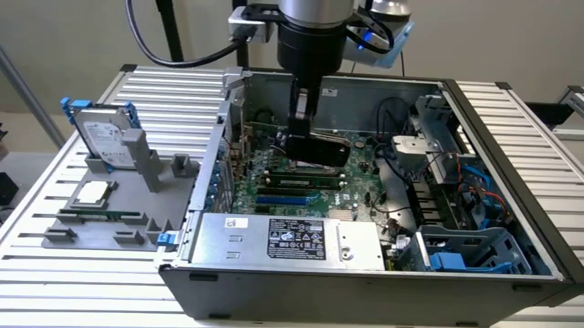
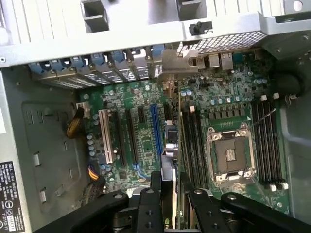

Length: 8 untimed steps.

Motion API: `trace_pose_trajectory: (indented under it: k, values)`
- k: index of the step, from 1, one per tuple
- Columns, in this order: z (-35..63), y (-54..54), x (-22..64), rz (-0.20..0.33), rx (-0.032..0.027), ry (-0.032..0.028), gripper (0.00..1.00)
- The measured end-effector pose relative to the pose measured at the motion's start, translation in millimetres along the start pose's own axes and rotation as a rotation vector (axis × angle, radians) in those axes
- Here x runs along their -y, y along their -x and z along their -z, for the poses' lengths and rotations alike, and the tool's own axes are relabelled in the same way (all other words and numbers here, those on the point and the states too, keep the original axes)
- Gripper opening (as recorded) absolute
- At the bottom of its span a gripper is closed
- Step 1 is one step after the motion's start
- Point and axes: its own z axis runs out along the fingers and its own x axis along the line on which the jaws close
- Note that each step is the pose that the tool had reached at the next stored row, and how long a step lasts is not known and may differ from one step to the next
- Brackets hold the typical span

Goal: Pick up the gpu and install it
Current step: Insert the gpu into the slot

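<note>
1. Hand (image 1: 301, 133) on the arm reaches down into the open computer case (image 1: 365, 294), which lies on its side on the slatted table (image 1: 174, 89).
2. Its two fingers (image 2: 154, 191) are pressed against the gpu (image 1: 321, 150), pinching the card by its upper edge.
3. In the exterior view the gpu's black face shows just below the hand, over the middle of the green motherboard (image 1: 301, 190).
4. In the wrist view the card is seen edge-on. It stands upright between the long blue slot (image 2: 155, 128) and the open CPU socket (image 2: 231, 155).
5. Its silver end bracket (image 2: 181, 60) is still short of the case's rear wall, next to the row of blue-tabbed slot covers (image 2: 92, 65).
6. The card's lower edge is not seated in a slot but is still above the board.
7. A power supply (image 1: 292, 239) with a black label sits at the near end of the case.
8. On the exterior view's left, a grey fixture (image 1: 91, 236) on the table holds an upright hard drive (image 1: 100, 137) with blue rails. A small square CPU chip (image 1: 94, 193) lies flat in it.
</note>
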Motion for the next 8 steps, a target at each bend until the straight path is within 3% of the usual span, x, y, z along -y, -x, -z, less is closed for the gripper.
trace_pose_trajectory:
  k: [8]
  values:
    - [-8.5,-2.7,-0.3,0.063,-0.0007,0.0015,0.00]
